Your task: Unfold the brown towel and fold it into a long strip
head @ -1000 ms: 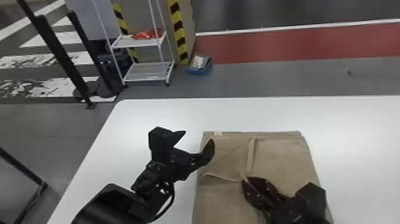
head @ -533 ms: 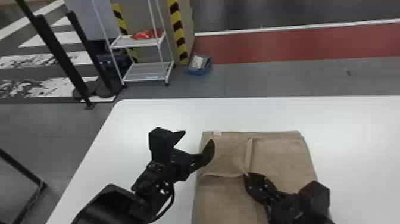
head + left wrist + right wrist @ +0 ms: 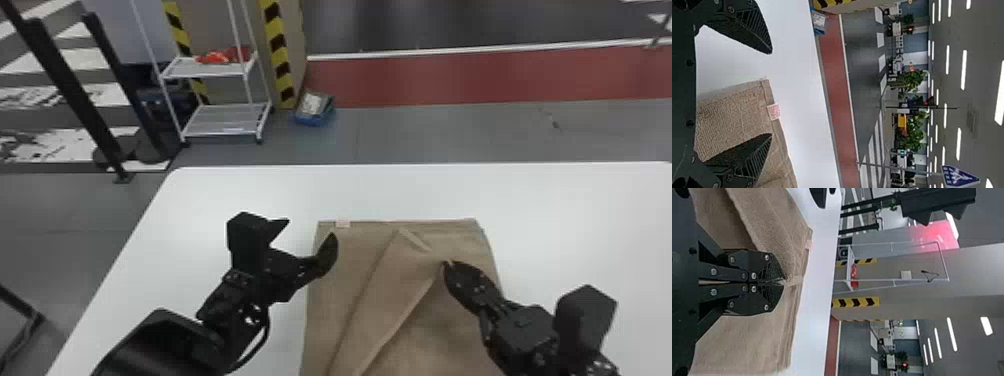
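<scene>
- The brown towel (image 3: 350, 265) lies folded in layers on the white table (image 3: 580, 220), its far edge roughly in line with the table's far edge.
- A strip of white tabletop separates those two edges; a wider stretch opens to the towel's right, and more tabletop lies between the towel's left side and the table's slanting left edge.
- The towel's near end runs out of the head view at the bottom, so its distance from the near table edge cannot be told.
- A small pale label (image 3: 343, 224) sits on the towel's far edge, near the left corner.
- The right claw (image 3: 447, 265) is clamped on the tip of a towel flap (image 3: 390, 305), right of the towel's middle and inside its right edge.
- From that grip the flap's edge slants toward the near left, over the layers below.
- The left claw (image 3: 310, 228) is spread wide at the towel's far left corner, one finger over the cloth and the other over the table, with no cloth between them.
- Beyond the table's far left corner, a white rack (image 3: 220, 133) stands on the floor.
</scene>
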### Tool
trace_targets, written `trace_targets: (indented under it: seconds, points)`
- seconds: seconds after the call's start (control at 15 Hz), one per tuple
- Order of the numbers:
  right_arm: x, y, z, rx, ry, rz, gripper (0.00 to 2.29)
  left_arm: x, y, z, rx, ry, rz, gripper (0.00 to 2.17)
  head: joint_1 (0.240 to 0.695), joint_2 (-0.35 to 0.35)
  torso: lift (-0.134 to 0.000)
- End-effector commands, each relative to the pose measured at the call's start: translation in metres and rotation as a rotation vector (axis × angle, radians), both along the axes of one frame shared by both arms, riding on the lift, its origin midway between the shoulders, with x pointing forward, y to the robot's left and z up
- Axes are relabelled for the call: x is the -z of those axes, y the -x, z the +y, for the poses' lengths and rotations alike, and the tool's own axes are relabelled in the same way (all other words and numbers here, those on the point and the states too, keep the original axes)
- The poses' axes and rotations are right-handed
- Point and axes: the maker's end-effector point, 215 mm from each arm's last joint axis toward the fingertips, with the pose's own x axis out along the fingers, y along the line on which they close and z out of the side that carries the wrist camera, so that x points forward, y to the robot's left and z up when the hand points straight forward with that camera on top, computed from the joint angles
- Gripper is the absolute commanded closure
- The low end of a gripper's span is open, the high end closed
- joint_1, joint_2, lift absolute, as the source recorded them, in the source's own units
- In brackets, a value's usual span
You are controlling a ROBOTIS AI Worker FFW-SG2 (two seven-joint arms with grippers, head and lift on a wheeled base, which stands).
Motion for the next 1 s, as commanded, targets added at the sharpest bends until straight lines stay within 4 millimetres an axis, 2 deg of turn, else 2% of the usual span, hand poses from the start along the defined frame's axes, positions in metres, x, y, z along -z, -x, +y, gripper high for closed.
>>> trace_targets:
  seconds: [0.0,0.13,0.2,0.27,0.4,0.6,0.87,0.93]
  points:
    - [-0.006,-0.011,-0.049,0.083,0.006,-0.001,1.43,0.003,-0.009,0.001,0.019,-0.012,0.003,0.14,0.695,0.086,-0.125]
    - [-0.008,-0.014,-0.086,0.143,0.019,-0.002,1.43,0.01,-0.023,0.005,0.028,-0.028,0.014,0.14,0.695,0.043,-0.125]
    - [-0.011,-0.016,-0.098,0.165,0.009,-0.006,1.42,0.011,-0.029,0.005,0.032,-0.029,0.018,0.14,0.695,0.027,-0.125]
    - [-0.016,-0.02,-0.12,0.203,-0.004,-0.014,1.43,0.014,-0.035,0.003,0.038,-0.041,0.022,0.14,0.695,-0.005,-0.125]
    - [-0.017,-0.021,-0.148,0.252,-0.002,-0.011,1.42,0.024,-0.048,-0.001,0.062,-0.058,0.041,0.14,0.695,-0.037,-0.125]
    - [-0.015,-0.023,-0.168,0.285,-0.007,0.006,1.42,0.041,-0.064,0.0,0.075,-0.098,0.069,0.16,0.695,-0.088,-0.125]
    - [-0.012,-0.022,-0.169,0.286,-0.005,0.012,1.42,0.047,-0.066,-0.004,0.105,-0.082,0.091,0.54,0.695,-0.107,-0.125]
    - [-0.013,-0.022,-0.168,0.284,-0.005,0.009,1.42,0.046,-0.066,-0.004,0.109,-0.077,0.092,0.55,0.695,-0.11,-0.125]
